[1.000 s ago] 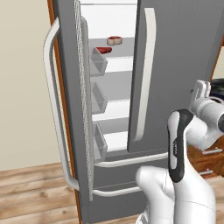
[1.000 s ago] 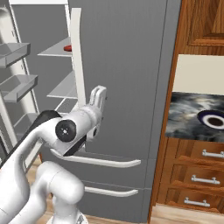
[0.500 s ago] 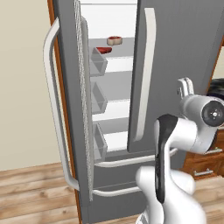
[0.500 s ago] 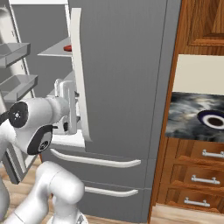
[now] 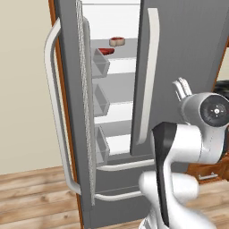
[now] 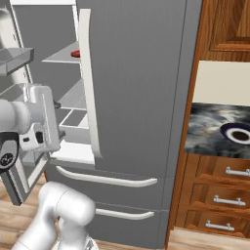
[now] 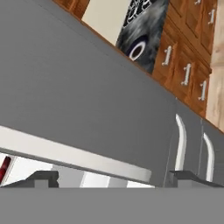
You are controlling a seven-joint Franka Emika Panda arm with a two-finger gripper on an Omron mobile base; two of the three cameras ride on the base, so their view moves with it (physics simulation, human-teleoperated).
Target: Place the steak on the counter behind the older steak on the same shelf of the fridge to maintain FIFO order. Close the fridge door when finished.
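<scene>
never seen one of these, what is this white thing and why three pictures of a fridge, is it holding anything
The white thing is a robot arm on a driving base, drawn in a simulated kitchen. Two pictures come from cameras on the base, behind the arm to its left and right. The third comes from a camera on its hand, so it looks tilted.

The fridge is tall and grey, with its left fridge door swung open. On the upper shelf lie two cuts of meat: the flat red older steak in front, and the tan-rimmed steak behind it.

The pincer shows as two dark tips in the hand picture, set apart, with nothing between them. It faces the closed right door's pale handle.
</scene>
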